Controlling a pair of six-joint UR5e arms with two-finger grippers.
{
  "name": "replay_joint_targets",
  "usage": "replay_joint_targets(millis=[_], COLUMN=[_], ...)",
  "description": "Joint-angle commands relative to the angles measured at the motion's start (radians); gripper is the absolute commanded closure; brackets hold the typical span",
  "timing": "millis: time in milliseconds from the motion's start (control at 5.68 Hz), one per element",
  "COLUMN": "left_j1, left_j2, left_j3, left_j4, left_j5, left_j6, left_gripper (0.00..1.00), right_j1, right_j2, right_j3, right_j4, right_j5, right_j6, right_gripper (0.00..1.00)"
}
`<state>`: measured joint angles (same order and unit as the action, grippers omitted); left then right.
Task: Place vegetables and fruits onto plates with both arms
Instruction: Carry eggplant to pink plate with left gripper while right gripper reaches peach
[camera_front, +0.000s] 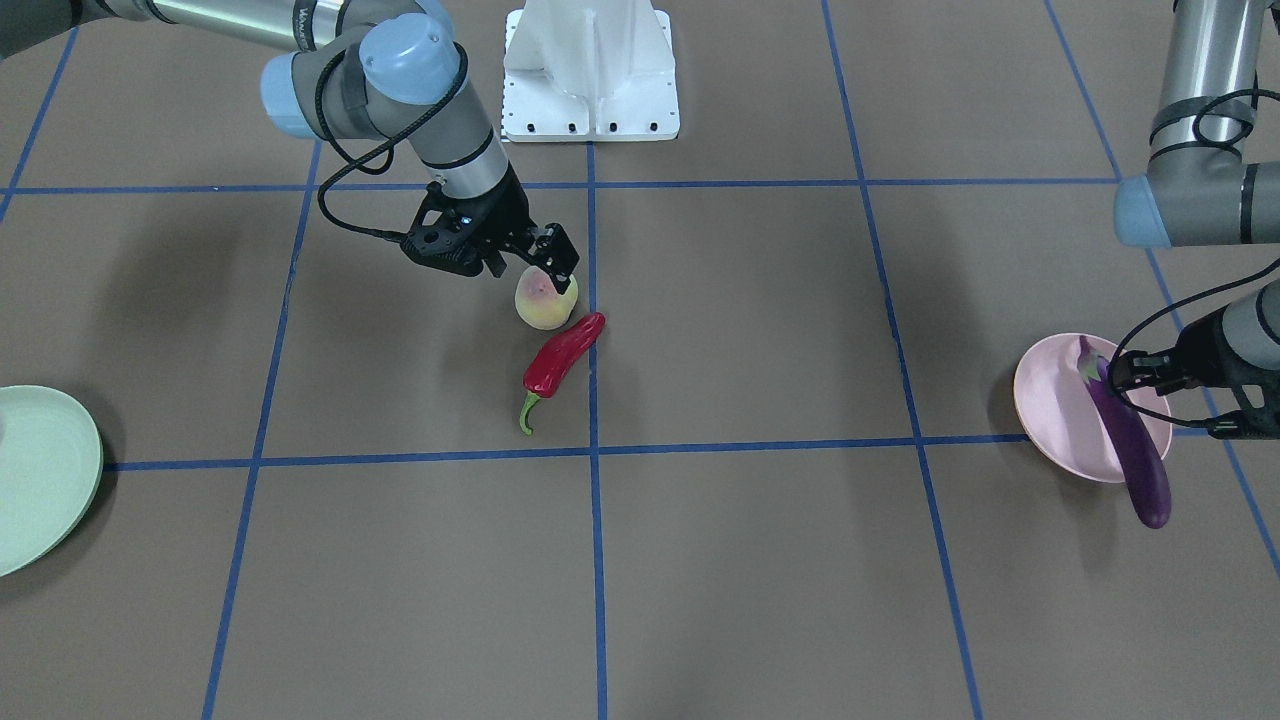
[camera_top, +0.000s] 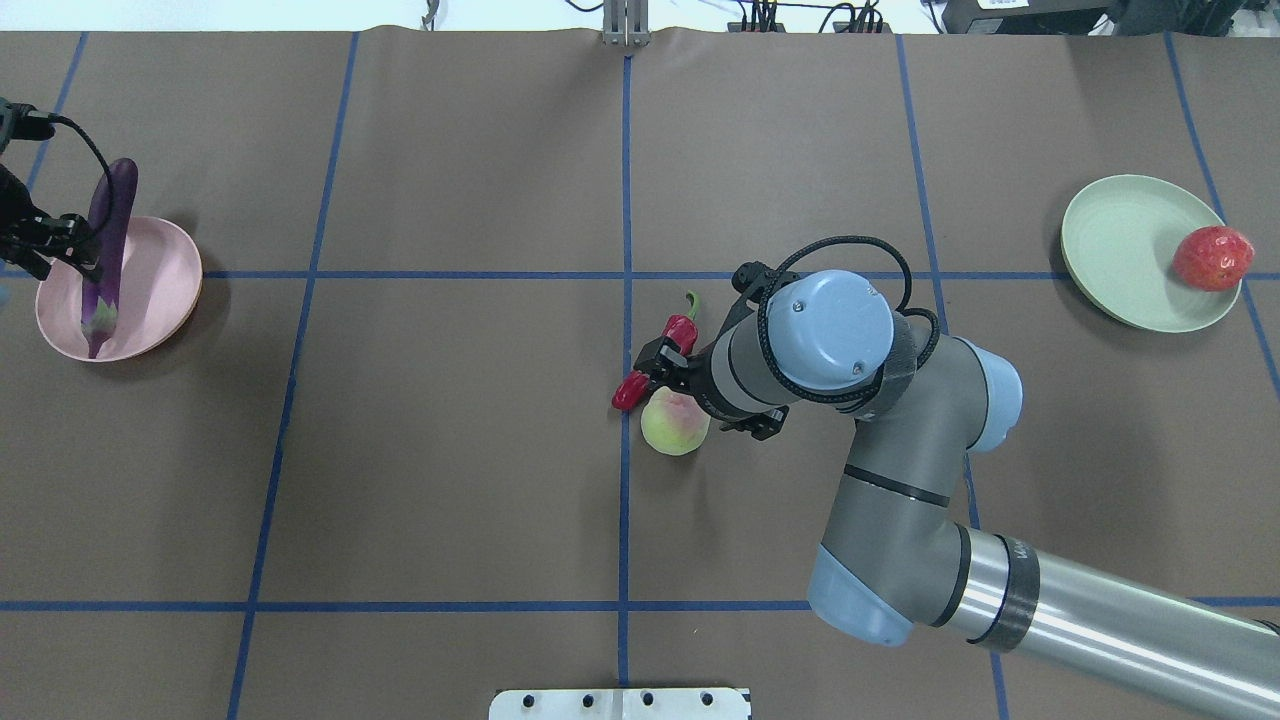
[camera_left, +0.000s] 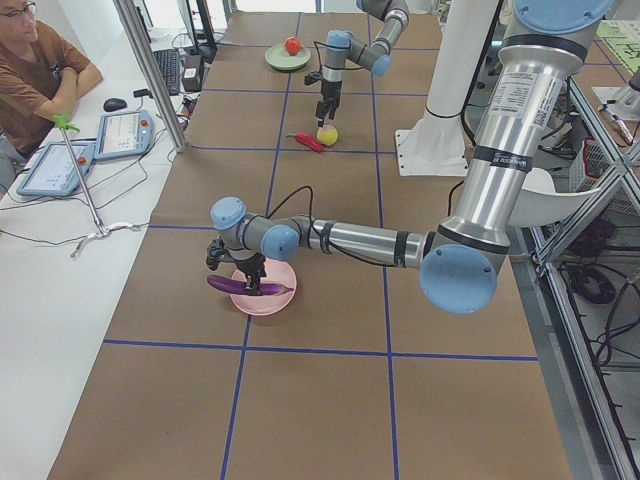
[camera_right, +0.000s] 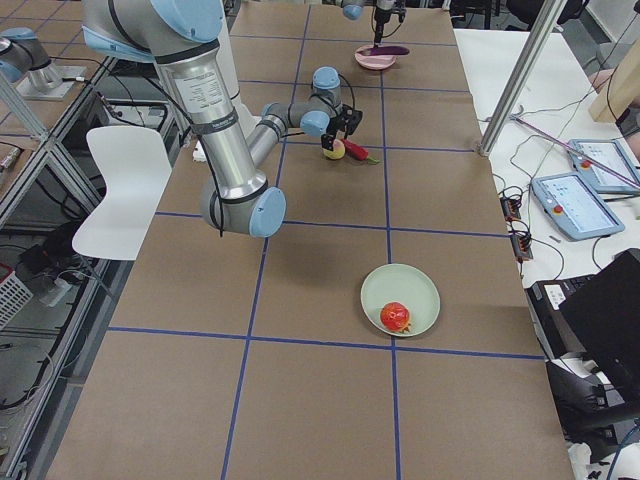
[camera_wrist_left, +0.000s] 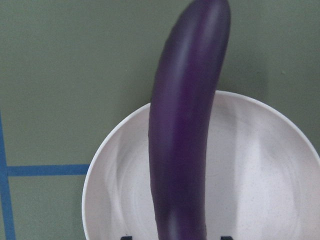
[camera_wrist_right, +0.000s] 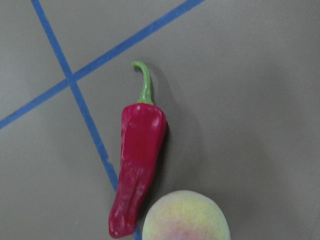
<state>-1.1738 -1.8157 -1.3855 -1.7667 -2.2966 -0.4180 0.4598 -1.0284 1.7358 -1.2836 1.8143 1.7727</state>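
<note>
The purple eggplant (camera_front: 1130, 440) lies across the pink plate (camera_front: 1050, 400), its tip over the rim. My left gripper (camera_wrist_left: 176, 237) stands over its capped end; the fingertips show on either side with gaps, so it is open. The peach (camera_front: 545, 303) sits on the table touching the red chili pepper (camera_front: 563, 357). My right gripper (camera_front: 535, 268) hangs open just over the peach, its fingers on either side of the top. The pomegranate (camera_top: 1212, 258) rests at the edge of the mint green plate (camera_top: 1120, 250).
The white pedestal base (camera_front: 590, 70) stands at the robot's side of the table. Blue tape lines (camera_front: 592, 455) cross the brown table cover. An operator (camera_left: 40, 70) sits beside the table with tablets (camera_left: 60, 160).
</note>
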Motion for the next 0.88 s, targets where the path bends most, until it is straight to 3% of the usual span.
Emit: replay_joint_targets(millis=[0,704], left_j1=[0.003,0.003], left_j2=[0.015,0.003], left_j3=[-0.001,-0.036], left_j4=[-0.028,-0.025], left_j5=[0.0,0.0], left_j6=[-0.005,-0.013], left_gripper=[0.11,0.06], right_j1=[-0.016,-0.047], right_j2=[0.002,0.017], right_j3=[-0.008,-0.038], right_j4=[0.001,-0.002], right_j5=[-0.018,-0.084], right_j6=[0.001,-0.001], right_gripper=[0.0,0.0])
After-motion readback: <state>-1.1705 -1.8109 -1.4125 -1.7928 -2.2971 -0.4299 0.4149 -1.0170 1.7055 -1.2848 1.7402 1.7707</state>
